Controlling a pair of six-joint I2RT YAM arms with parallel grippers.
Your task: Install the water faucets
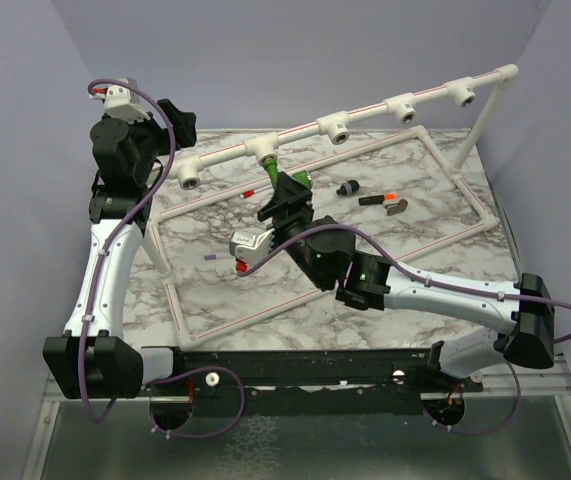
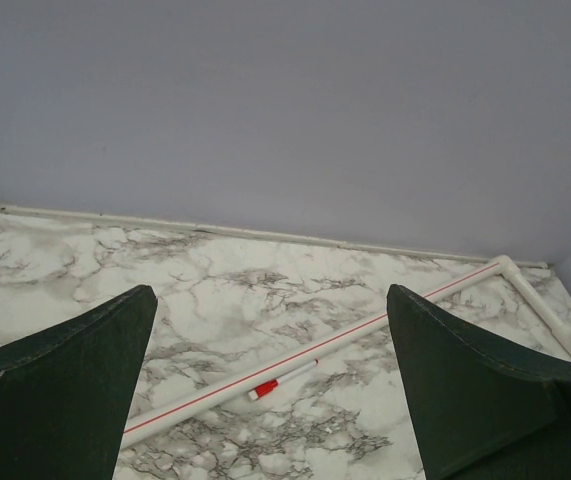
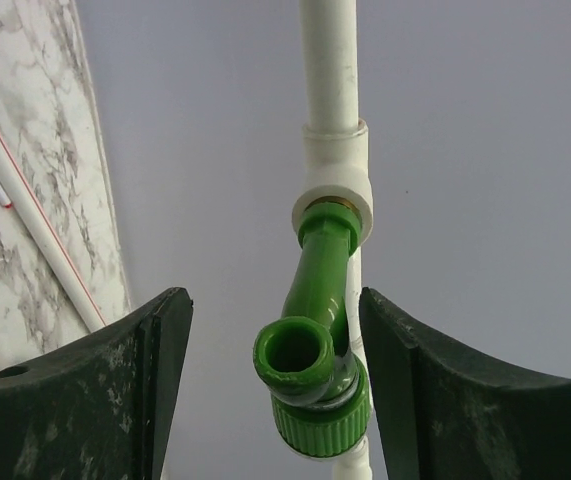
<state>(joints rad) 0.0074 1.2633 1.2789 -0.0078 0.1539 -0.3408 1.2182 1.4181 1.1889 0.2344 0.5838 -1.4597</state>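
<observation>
A bright green faucet [image 3: 323, 262] with a curved spout hangs from a white T-socket [image 3: 334, 170] of the raised pipe rail; in the top view the faucet [image 1: 296, 180] sits just below that socket [image 1: 264, 148]. My right gripper [image 3: 270, 305] is open, its fingers on either side of the faucet with gaps on both sides; in the top view it [image 1: 285, 195] is right under the rail. My left gripper [image 1: 179, 122] is open and empty at the far left, above the table; the left wrist view [image 2: 270, 295] shows marble, pipe, a pen and the wall between its fingers.
Small dark faucet parts [image 1: 346, 188], one with an orange piece [image 1: 383, 200], lie mid-table. A red-and-white pen [image 2: 280, 380] lies beside the base pipe [image 2: 365, 330]. A thin purple pen [image 1: 210, 257] lies at the left. The rail has several more T-sockets [image 1: 337, 126].
</observation>
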